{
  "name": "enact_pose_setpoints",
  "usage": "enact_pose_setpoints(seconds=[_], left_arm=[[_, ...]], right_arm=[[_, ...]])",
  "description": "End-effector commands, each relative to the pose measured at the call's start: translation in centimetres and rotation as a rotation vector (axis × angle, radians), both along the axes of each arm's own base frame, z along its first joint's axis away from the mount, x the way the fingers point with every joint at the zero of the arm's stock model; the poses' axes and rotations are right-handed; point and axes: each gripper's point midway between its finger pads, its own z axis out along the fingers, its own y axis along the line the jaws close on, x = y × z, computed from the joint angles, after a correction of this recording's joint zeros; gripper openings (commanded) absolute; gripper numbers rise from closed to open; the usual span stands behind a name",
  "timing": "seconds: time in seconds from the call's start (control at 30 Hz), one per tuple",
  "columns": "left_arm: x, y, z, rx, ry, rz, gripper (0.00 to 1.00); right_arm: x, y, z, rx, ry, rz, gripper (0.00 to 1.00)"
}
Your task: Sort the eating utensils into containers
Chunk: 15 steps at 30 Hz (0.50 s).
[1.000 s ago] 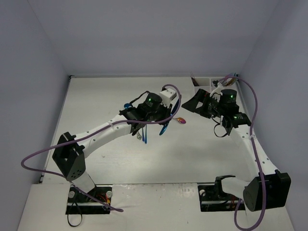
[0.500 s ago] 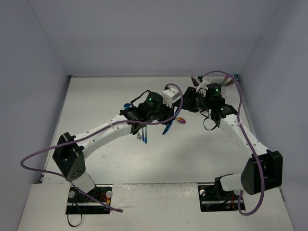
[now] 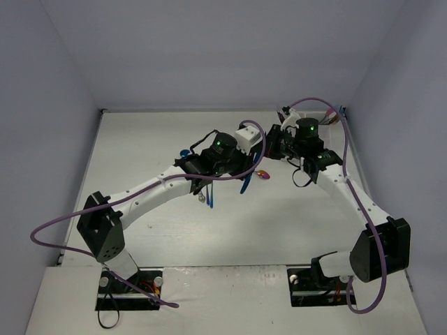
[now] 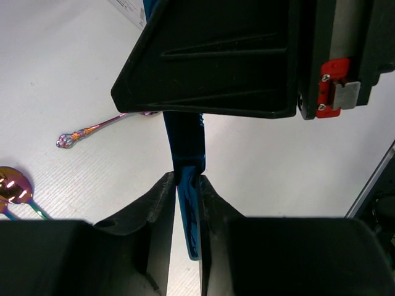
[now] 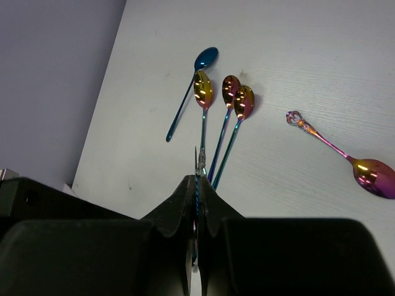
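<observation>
A slim blue utensil (image 4: 188,213) hangs above the table between the two grippers. My left gripper (image 4: 186,182) is shut on its lower part, the fingertips pressing both sides. From above, my right gripper (image 5: 197,182) is shut on the utensil's thin upper edge (image 5: 197,161). In the top view the blue utensil (image 3: 245,184) slants below the left gripper (image 3: 246,167), with the right gripper (image 3: 271,150) close beside it. The containers (image 3: 330,118) show only as a sliver behind the right arm at the back right.
Several spoons lie on the table: a blue one (image 5: 204,59), three gold-pink ones (image 5: 231,86) side by side, and a pink one with an ornate handle (image 5: 369,173). That pink spoon (image 3: 263,174) lies just right of the hanging utensil. Walls close the table's sides.
My right arm has swung left from the tray to the left gripper, and its jaws have gone from open to shut on the blue utensil. The left arm has barely moved.
</observation>
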Motion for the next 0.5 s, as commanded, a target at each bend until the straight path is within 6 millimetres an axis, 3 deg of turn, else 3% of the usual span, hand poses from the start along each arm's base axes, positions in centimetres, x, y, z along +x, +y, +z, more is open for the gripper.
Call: enact_pose_setpoints(seconds=[0.0, 0.07, 0.13, 0.3, 0.47], left_arm=[[2.3, 0.7, 5.3, -0.102, -0.090, 0.083, 0.34], [3.3, 2.0, 4.4, -0.094, -0.059, 0.134, 0.55], [3.8, 3.4, 3.9, -0.093, -0.030, 0.176, 0.64], [5.4, 8.9, 2.1, -0.017, -0.015, 0.322, 0.83], [5.7, 16.4, -0.4, 0.066, 0.032, 0.481, 0.97]], right_arm=[[2.8, -1.6, 5.2, -0.060, -0.231, -0.064, 0.00], [3.9, -2.6, 6.3, -0.086, -0.277, -0.095, 0.00], [4.7, -3.5, 7.4, -0.105, -0.314, -0.121, 0.00], [8.0, -7.2, 11.1, -0.199, -0.446, -0.222, 0.00], [11.6, -11.3, 15.7, -0.388, -0.608, -0.370, 0.00]])
